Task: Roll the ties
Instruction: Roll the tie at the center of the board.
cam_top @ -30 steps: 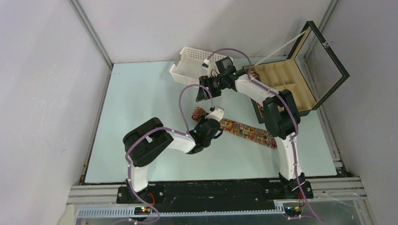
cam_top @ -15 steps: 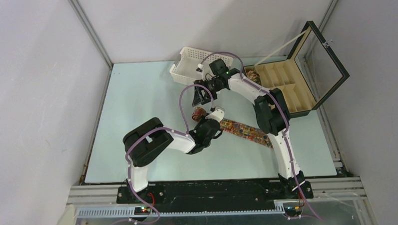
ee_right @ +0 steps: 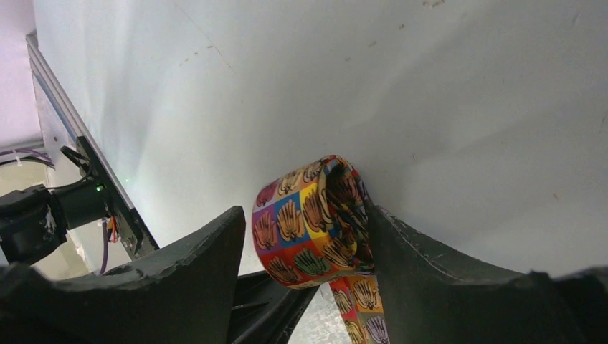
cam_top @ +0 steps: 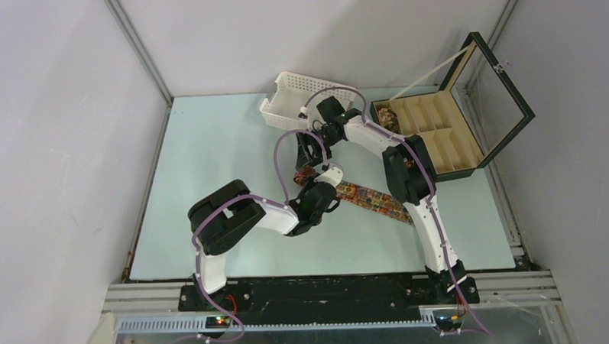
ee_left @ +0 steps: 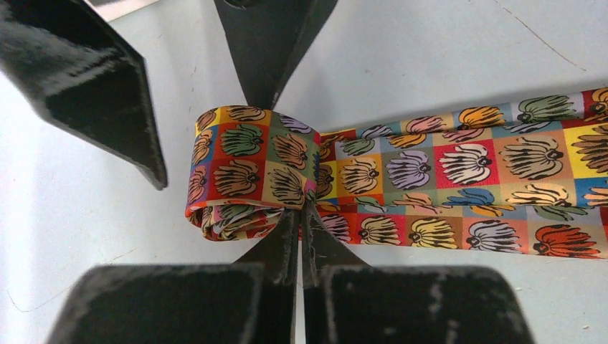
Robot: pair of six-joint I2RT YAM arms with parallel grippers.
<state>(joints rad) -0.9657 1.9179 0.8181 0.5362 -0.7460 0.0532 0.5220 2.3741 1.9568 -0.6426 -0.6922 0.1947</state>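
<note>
One of the ties [cam_top: 375, 202] lies as a flat multicoloured strip on the table, its left end rolled into a small coil [cam_top: 303, 173]. In the left wrist view the coil [ee_left: 244, 168] sits just left of my left gripper [ee_left: 307, 211], which is shut on the tie where coil meets strip. My left gripper [cam_top: 323, 188] sits low over the strip. My right gripper [cam_top: 307, 158] hangs over the coil from the far side, open. In the right wrist view the coil [ee_right: 308, 222] stands between the fingers of the right gripper [ee_right: 307, 215]; the right finger [ee_right: 401, 244] touches it, the left one stands apart.
A black compartmented box [cam_top: 445, 136] with its glass lid raised stands at the back right, and a rolled tie [cam_top: 387, 115] lies in its far-left compartment. A white perforated basket [cam_top: 291, 103] stands upright behind the right gripper. The table's right edge runs beside the box.
The right arm has swung left and towards me, and its gripper has come down from beside the basket to straddle the coil. The left arm and the tie have stayed put.
</note>
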